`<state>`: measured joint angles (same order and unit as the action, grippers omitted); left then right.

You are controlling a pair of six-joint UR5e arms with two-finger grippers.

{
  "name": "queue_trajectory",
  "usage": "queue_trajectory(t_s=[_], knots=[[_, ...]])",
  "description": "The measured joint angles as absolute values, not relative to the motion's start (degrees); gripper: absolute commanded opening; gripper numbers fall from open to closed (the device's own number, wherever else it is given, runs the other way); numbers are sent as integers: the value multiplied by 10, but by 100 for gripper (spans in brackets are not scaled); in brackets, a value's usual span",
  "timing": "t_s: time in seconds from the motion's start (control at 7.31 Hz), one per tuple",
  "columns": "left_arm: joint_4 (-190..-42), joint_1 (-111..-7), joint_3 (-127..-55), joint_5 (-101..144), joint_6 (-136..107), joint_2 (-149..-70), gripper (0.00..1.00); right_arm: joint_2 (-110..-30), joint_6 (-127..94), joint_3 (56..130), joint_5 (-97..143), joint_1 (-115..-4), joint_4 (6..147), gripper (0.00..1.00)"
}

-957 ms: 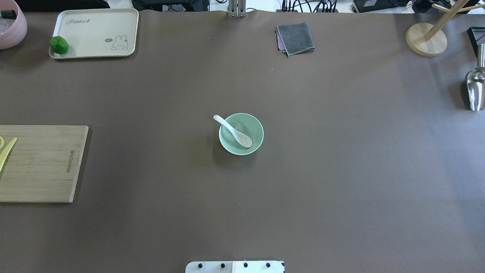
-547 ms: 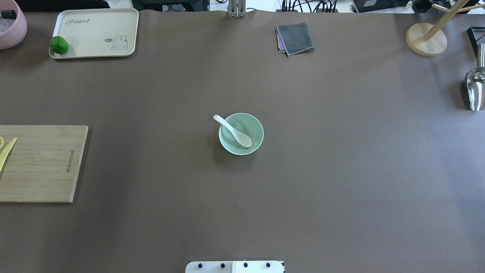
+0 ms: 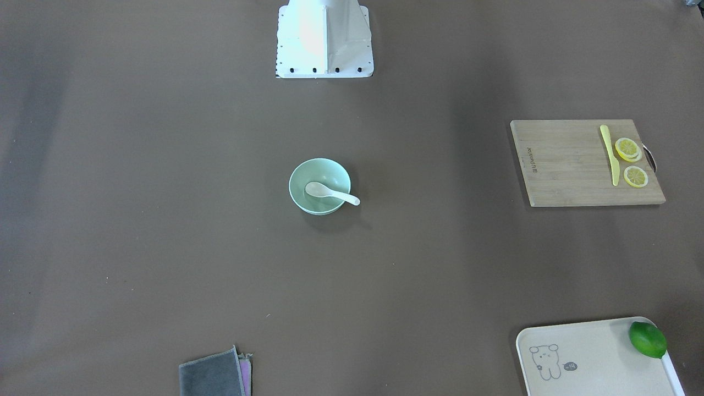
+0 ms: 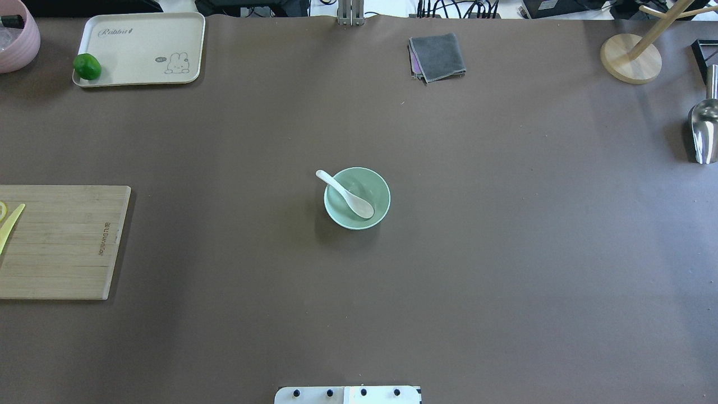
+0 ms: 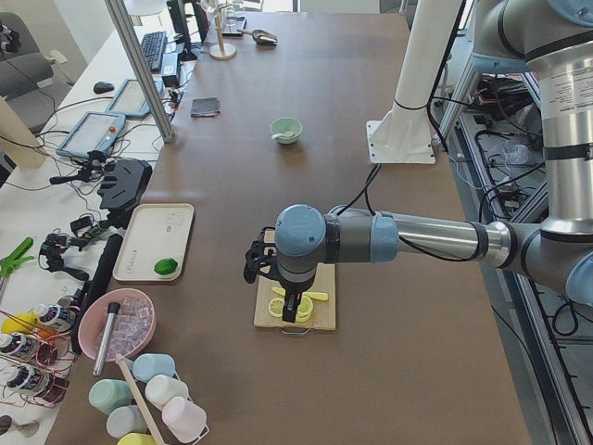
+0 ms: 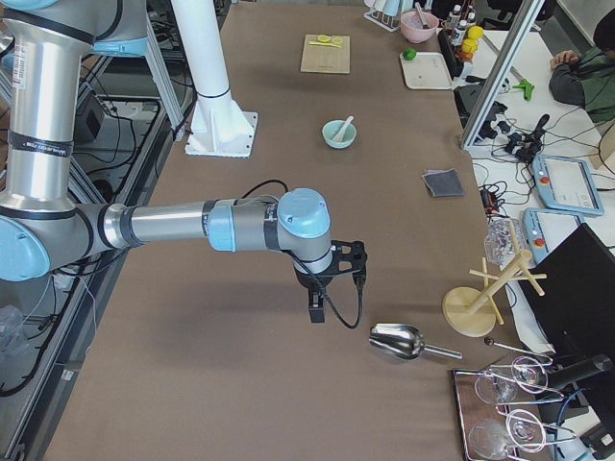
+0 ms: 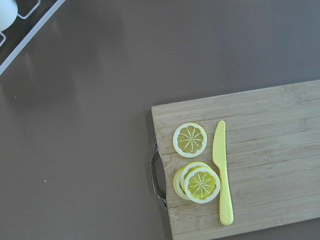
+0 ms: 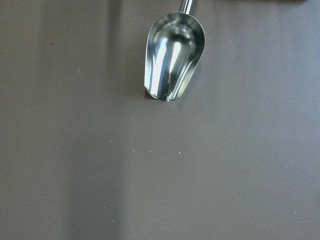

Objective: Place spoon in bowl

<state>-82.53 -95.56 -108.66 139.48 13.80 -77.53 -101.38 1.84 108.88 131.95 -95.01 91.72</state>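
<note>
Read on the overhead view, from 9 o'clock across to 3 o'clock. At the 9 o'clock edge lies the cutting board (image 4: 61, 241) with a yellow knife (image 4: 11, 227) and 4 lemon slices (image 7: 190, 139) on it. The left gripper (image 5: 289, 311) hangs over that end of the board. It shows only in the left side view, so I cannot tell whether its fingers are apart or together. Nothing appears to be held in it.

At the centre of the table (image 4: 505, 252) stands the bowl (image 4: 377, 180), upright. The spoon (image 4: 348, 196) is in it, with the scoop resting on the bowl's floor towards 4 o'clock. The handle leans on the rim and juts just past it at 10 o'clock, so the spoon's long axis runs from 10 to 4. Nothing else touches either one.

Near the 3 o'clock edge lies a metal scoop (image 4: 704, 132), and the right gripper (image 6: 317, 309) hovers close beside it. It shows only in the right side view, so again I cannot tell its state. It also seems to carry nothing.

The spoon lies at 3 o'clock from the left gripper and at 9 o'clock from the right one, well apart from both. Neither arm is clearly the nearer. In my judgement the placing is done, and the 2 arms are parked at the table's ends. If a correction were needed, the overhanging handle on the left arm's side would be the part to take.
</note>
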Motion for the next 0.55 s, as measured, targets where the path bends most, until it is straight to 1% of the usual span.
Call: queue_trajectory(t_s=[0.55], knots=[[-825, -957, -1089, 1395, 137, -774, 98, -1014, 18, 1089, 1316, -950, 915, 100]])
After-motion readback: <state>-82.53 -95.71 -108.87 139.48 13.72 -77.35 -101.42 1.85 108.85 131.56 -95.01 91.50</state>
